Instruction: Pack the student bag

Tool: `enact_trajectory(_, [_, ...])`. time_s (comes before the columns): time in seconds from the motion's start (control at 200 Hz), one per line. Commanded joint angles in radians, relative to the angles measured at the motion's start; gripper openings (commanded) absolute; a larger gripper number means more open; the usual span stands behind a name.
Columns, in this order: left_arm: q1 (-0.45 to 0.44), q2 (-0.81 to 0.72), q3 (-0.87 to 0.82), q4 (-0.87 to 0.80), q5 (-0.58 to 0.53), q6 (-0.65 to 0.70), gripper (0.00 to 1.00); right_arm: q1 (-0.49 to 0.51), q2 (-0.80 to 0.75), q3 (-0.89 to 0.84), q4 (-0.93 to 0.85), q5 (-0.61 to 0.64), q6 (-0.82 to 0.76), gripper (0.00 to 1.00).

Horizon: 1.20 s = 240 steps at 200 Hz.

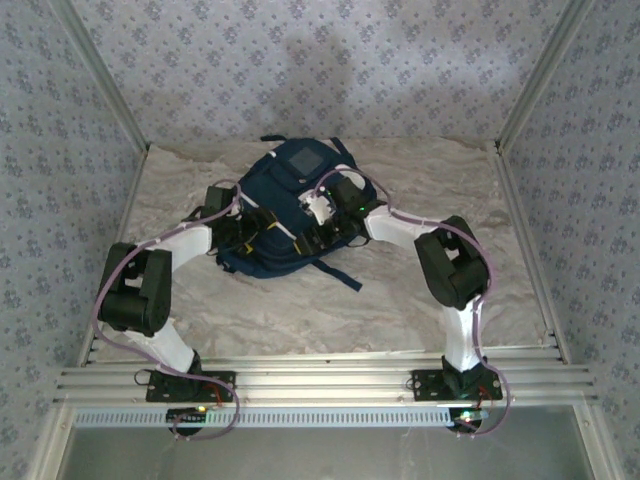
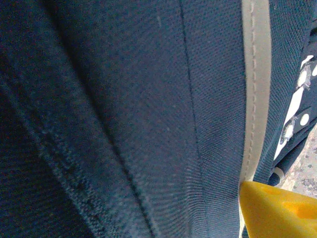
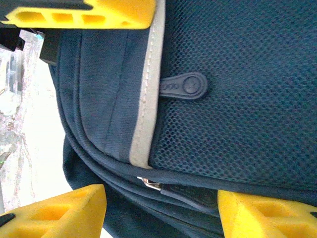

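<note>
Pale marbled table (image 1: 300,310); navy student bag (image 1: 290,200) lying flat, centre-rear.
</note>
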Motion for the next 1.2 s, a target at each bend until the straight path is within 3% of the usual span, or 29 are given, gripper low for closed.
enact_trajectory(0.0, [-0.051,0.020,-0.009,0.049,0.072,-0.045,0.80,0.061,0.015,0.010,0.069,-0.098,0.051,0.62])
enact_trajectory(0.215, [-0.064,0.035,0.006,0.070,0.086,-0.061,0.80,0.078,-0.022,-0.018,0.090,-0.091,0.076,0.60])
enact_trajectory(0.355, [-0.067,0.040,0.011,0.073,0.086,-0.063,0.80,0.082,-0.016,-0.008,0.084,-0.197,0.132,0.56])
enact_trajectory(0.595, [-0.078,0.049,0.011,0.089,0.084,-0.076,0.80,0.148,0.010,0.039,0.074,-0.178,0.155,0.55])
enact_trajectory(0.805, [-0.079,0.051,0.014,0.087,0.087,-0.076,0.80,0.130,-0.089,-0.017,0.093,-0.244,0.197,0.55])
enact_trajectory(1.029, [-0.082,0.035,0.017,0.091,0.106,-0.084,0.80,0.084,-0.184,-0.073,-0.025,0.042,0.167,0.53])
enact_trajectory(1.194, [-0.085,-0.041,0.049,0.017,0.106,-0.056,0.81,0.108,-0.235,-0.078,-0.109,0.306,0.154,0.53])
